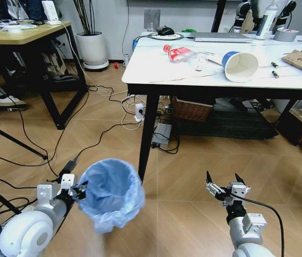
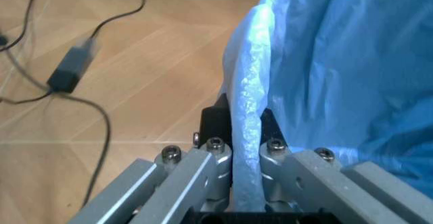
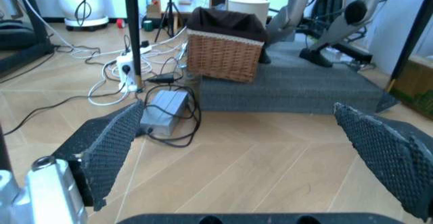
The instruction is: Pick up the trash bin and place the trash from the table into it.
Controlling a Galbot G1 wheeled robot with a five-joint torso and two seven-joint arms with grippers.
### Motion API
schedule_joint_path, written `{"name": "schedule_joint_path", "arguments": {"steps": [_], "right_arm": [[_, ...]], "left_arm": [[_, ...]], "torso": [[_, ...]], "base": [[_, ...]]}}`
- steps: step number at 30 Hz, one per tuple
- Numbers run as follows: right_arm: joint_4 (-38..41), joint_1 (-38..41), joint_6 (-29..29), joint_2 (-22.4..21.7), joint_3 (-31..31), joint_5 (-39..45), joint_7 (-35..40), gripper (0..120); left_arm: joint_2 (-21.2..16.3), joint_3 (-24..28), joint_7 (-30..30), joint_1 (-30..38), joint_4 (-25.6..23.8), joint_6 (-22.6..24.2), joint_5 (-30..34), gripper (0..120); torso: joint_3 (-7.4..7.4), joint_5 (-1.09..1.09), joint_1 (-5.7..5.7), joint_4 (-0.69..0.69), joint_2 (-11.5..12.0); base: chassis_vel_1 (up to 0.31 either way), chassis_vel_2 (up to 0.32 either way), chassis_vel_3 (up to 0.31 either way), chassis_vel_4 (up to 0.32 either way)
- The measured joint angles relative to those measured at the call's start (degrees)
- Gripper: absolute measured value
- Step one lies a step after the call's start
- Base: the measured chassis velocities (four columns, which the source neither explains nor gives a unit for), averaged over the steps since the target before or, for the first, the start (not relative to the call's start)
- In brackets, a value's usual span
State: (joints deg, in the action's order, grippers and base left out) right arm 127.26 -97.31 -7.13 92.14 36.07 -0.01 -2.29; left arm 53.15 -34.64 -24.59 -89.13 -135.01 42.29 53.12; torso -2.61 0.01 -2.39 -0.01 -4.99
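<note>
At lower left of the head view we see the left gripper [image 1: 80,188] clamped on the rim of the trash bin [image 1: 111,194], which fills the floor just before the table [image 1: 194,75] and its near black leg [image 1: 148,134]. The right gripper [image 1: 224,186], fingers spread, hangs over bare wood floor at lower right with nothing near it. Under the table a wicker basket [image 3: 225,51], a grey mat [image 3: 291,89] and tangled cables [image 1: 113,107] block the way, while on the tabletop open white surface lies before the paper cup [image 1: 240,65] and crushed bottle [image 1: 186,55].

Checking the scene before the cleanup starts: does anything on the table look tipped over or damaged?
Yes. The paper cup lies on its side on the table, and the bottle beside it is crushed flat.
</note>
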Motion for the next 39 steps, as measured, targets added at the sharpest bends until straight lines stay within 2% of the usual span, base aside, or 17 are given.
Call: {"name": "schedule_joint_path", "arguments": {"steps": [8,19,28,39], "right_arm": [[2.1,-1.0,-0.5,0.0,1.5,0.2,-0.1,100],[3.6,-2.1,-0.4,0.0,3.4,0.5,-0.1,100],[4.4,-2.7,-0.4,0.0,3.7,0.3,-0.1,100],[5.5,-3.8,-1.0,0.0,4.1,0.1,-0.1,100]], "left_arm": [[-4.7,5.7,-7.3,0.2,-8.3,0.0,6.6,0],[-7.8,10.0,-11.6,-0.7,-8.8,-0.1,11.2,0],[-9.8,9.9,-9.3,-0.4,-8.5,-0.1,8.9,0],[-7.0,11.8,-6.3,1.8,-8.3,-0.1,5.8,0]], "torso": [[0.0,0.0,0.0,0.01,0.0],[0.0,-0.01,0.0,0.01,0.0],[0.0,-0.01,0.0,0.01,0.0],[0.0,0.0,0.0,0.01,0.0]], "base": [[0.0,0.0,0.0,0.0],[0.0,0.0,0.0,0.0],[0.0,0.0,0.0,0.0],[0.0,0.0,0.0,0.0]]}}
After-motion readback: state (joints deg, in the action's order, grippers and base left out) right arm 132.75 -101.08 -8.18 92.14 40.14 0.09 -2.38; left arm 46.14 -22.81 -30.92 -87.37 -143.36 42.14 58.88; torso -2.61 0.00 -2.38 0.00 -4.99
